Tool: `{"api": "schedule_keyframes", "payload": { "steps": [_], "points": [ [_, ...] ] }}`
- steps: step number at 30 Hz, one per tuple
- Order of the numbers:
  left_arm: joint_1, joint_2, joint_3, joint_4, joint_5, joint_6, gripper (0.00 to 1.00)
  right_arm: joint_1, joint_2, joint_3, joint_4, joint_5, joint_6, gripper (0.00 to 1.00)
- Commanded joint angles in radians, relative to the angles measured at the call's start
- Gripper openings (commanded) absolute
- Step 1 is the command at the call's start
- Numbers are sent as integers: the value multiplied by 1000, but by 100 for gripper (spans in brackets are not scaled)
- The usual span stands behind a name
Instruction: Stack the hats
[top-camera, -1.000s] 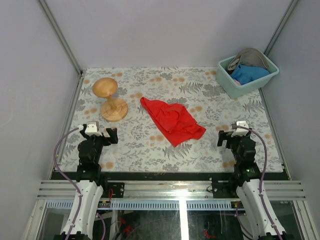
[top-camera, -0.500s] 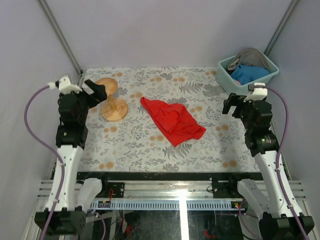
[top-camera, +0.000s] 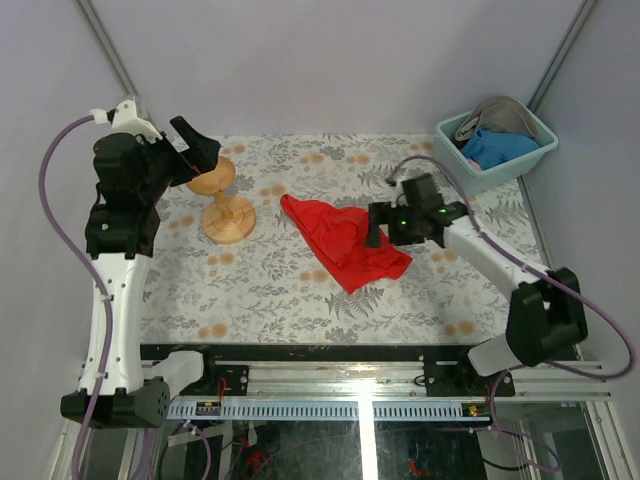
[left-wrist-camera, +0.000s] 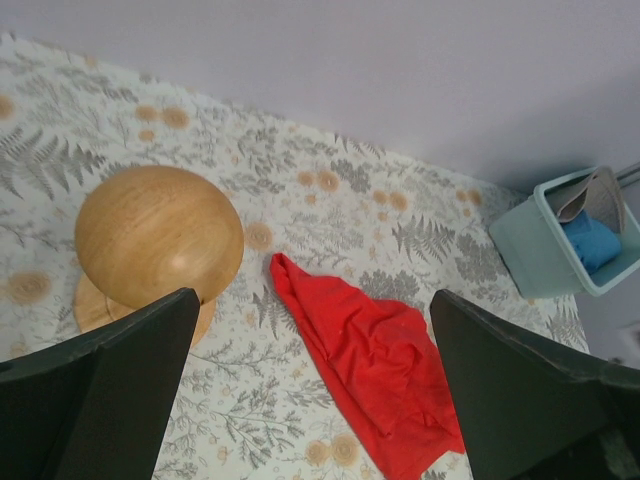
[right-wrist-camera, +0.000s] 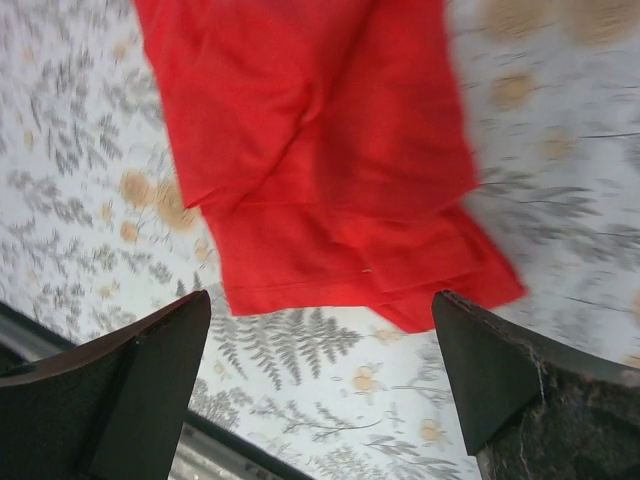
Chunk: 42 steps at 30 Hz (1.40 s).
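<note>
A grey hat (top-camera: 500, 112) and a blue hat (top-camera: 494, 148) lie in a teal basket (top-camera: 452, 158) at the back right. They also show in the left wrist view, grey hat (left-wrist-camera: 603, 196) and blue hat (left-wrist-camera: 590, 240). No pink or orange hat shows. My left gripper (top-camera: 198, 152) is open and empty, raised above the wooden stand (top-camera: 222, 205). My right gripper (top-camera: 373, 226) is open and empty, low over the right edge of the flat red cloth (top-camera: 340, 240). In the right wrist view the gripper (right-wrist-camera: 320, 390) is just past the cloth's hem (right-wrist-camera: 320, 150).
The round-topped wooden stand (left-wrist-camera: 160, 235) is at the back left of the flower-patterned table (top-camera: 300, 300). The red cloth (left-wrist-camera: 375, 360) lies in the middle. The teal basket (left-wrist-camera: 530, 245) sits in the back right corner. Grey walls close in three sides.
Both arms rose from their folded rest. The left gripper moved up and over the wooden stand. The right arm swung left and reached out to the red cloth.
</note>
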Motion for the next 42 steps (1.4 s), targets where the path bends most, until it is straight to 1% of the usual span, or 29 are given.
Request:
{"api": "schedule_keyframes", "payload": {
  "steps": [1, 5, 8, 9, 13, 17, 20, 22, 24, 26, 28, 30, 31, 33, 35, 37, 39, 41, 42],
  "points": [
    [0, -25, 28, -45, 45, 22, 100, 147, 107, 147, -27, 15, 28, 99],
    [1, 31, 47, -46, 112, -34, 100, 205, 233, 241, -1, 38, 46, 99],
    [1, 62, 49, -32, 209, -61, 100, 223, 360, 326, 2, 48, 44, 99],
    [1, 68, 50, -30, 218, -66, 100, 225, 397, 340, 6, 43, 43, 99],
    [1, 55, 76, -66, 212, -48, 100, 239, 528, 415, 36, 45, 53, 99],
    [2, 51, 140, -125, 179, -20, 100, 247, 642, 521, 18, 70, 56, 99],
    [2, 50, 175, -147, 160, -29, 100, 249, 709, 607, -2, 113, 53, 99],
    [1, 49, 186, -146, 156, -62, 100, 249, 778, 710, -37, 168, 32, 99],
    [1, 51, 182, -123, 195, -103, 100, 248, 868, 850, -91, 229, 3, 99],
    [1, 51, 172, -104, 242, -131, 100, 246, 981, 1036, -154, 298, -37, 99],
    [1, 50, 165, -103, 268, -146, 99, 238, 1101, 1265, -226, 378, -71, 99],
    [1, 42, 161, -107, 277, -147, 100, 226, 1186, 1445, -221, 446, -118, 99],
    [1, 38, 162, -114, 270, -145, 100, 220, 1203, 1489, -175, 474, -151, 99],
    [1, 31, 165, -128, 263, -136, 100, 201, 1194, 1496, -36, 540, -199, 99],
    [1, 27, 162, -143, 259, -128, 100, 165, 1176, 1499, 92, 550, -185, 99],
    [2, 26, 157, -157, 258, -122, 100, 126, 1136, 1473, 232, 521, -171, 100],
    [0, 26, 151, -159, 259, -120, 100, 112, 1075, 1430, 331, 482, -182, 99],
    [1, 22, 142, -151, 254, -122, 100, 114, 1008, 1382, 376, 447, -206, 99],
    [1, 20, 134, -142, 256, -124, 100, 114, 979, 1371, 357, 427, -194, 100]
  ]
}}
